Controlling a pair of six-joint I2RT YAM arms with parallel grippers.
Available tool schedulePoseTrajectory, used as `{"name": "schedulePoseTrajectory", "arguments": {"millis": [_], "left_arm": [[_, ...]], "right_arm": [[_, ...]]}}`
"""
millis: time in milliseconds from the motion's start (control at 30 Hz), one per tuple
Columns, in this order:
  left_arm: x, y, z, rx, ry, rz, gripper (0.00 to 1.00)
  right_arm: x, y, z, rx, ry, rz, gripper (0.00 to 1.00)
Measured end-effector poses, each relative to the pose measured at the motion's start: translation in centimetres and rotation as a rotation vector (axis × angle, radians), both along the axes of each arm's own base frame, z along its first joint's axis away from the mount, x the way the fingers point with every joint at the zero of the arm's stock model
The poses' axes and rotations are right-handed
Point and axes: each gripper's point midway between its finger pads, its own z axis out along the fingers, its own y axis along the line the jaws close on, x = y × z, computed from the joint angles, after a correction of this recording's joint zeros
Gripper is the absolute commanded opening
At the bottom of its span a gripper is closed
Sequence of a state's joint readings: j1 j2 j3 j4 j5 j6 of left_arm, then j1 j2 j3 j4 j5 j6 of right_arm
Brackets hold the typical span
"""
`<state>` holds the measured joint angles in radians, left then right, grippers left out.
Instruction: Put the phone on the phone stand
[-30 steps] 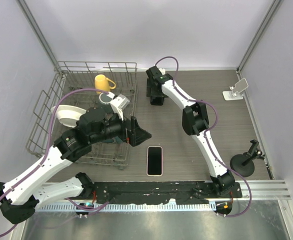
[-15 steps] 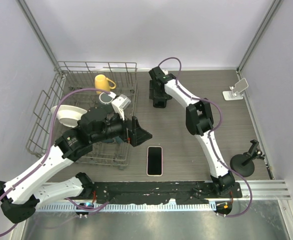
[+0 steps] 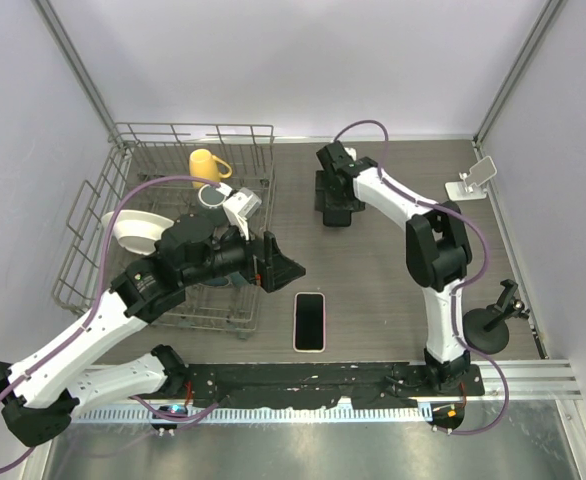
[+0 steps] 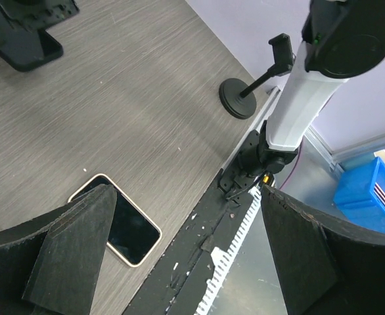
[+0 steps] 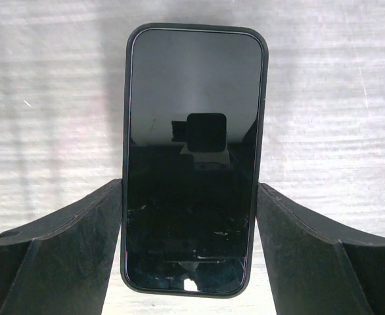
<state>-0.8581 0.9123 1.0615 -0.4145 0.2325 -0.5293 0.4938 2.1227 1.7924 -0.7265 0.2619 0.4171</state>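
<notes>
My right gripper is shut on a black phone, with a finger pressing on each long side, and holds it over the wooden table at the back middle. The small white phone stand stands at the back right, well to the right of this gripper, with nothing on it. A second phone with a dark screen and pale rim lies flat near the front edge; it also shows in the left wrist view. My left gripper is open and empty, just left of and above that phone.
A wire dish rack with a yellow mug and a white bowl fills the left side. A black round-based holder stands at the front right. A black rail runs along the front edge.
My right gripper has moved to the right and slightly nearer with the black phone in it. The left arm has barely moved.
</notes>
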Motion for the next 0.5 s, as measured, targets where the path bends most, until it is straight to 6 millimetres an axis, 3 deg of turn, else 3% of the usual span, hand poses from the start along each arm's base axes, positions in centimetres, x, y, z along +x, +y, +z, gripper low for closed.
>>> {"name": "schedulePoseTrajectory", "arguments": {"millis": [300, 467, 500], "left_arm": [[0.0, -0.2, -0.7, 0.000, 0.020, -0.003, 0.96], [0.0, -0.3, -0.9, -0.001, 0.022, -0.004, 0.96], [0.0, -0.3, -1.0, -0.001, 0.023, -0.003, 0.96]], "right_arm": [[-7.8, -3.4, -4.9, -0.053, 0.170, 0.016, 0.01], [-9.7, -4.3, -4.2, -0.049, 0.177, 0.020, 0.02], [-10.0, -4.5, -4.0, -0.049, 0.177, 0.020, 0.09]]}}
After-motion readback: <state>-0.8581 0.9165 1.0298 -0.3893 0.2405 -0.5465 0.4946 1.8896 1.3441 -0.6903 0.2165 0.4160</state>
